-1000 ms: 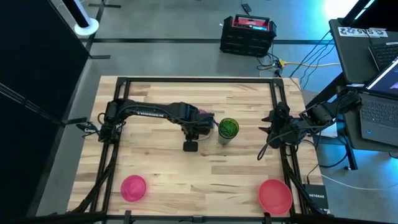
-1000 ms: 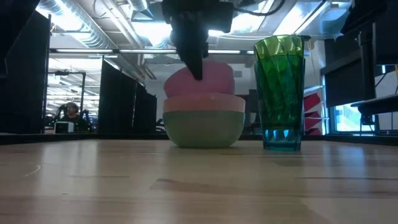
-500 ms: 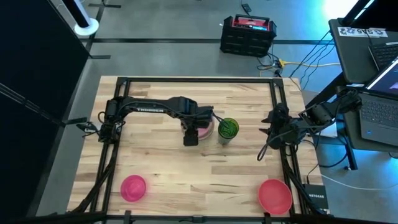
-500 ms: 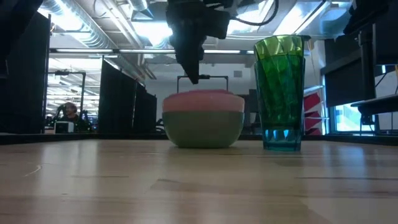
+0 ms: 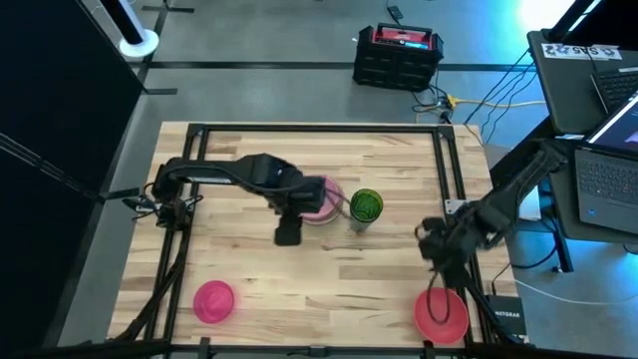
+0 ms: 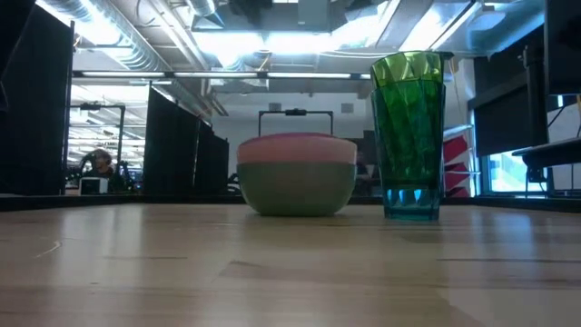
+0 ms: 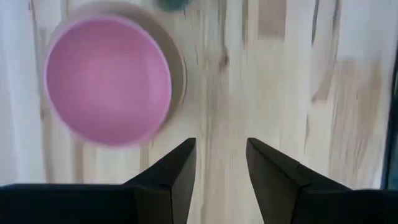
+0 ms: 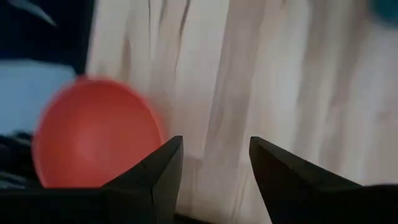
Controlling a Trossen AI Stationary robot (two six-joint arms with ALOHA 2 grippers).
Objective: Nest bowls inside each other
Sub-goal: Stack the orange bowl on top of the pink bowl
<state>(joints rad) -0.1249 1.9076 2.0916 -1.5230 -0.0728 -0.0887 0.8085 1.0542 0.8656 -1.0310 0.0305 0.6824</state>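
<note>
red bowl (image 5: 441, 311) sat upright, mouth up, near the table's front right corner; being round, it had no long axis. right gripper (image 5: 436, 255), fingers apart and empty, hung just beyond it; it should take the rim squarely. left gripper (image 5: 287, 235), fingers apart, hung beside the pink bowl (image 5: 319, 198) nested in a pale one.
</note>
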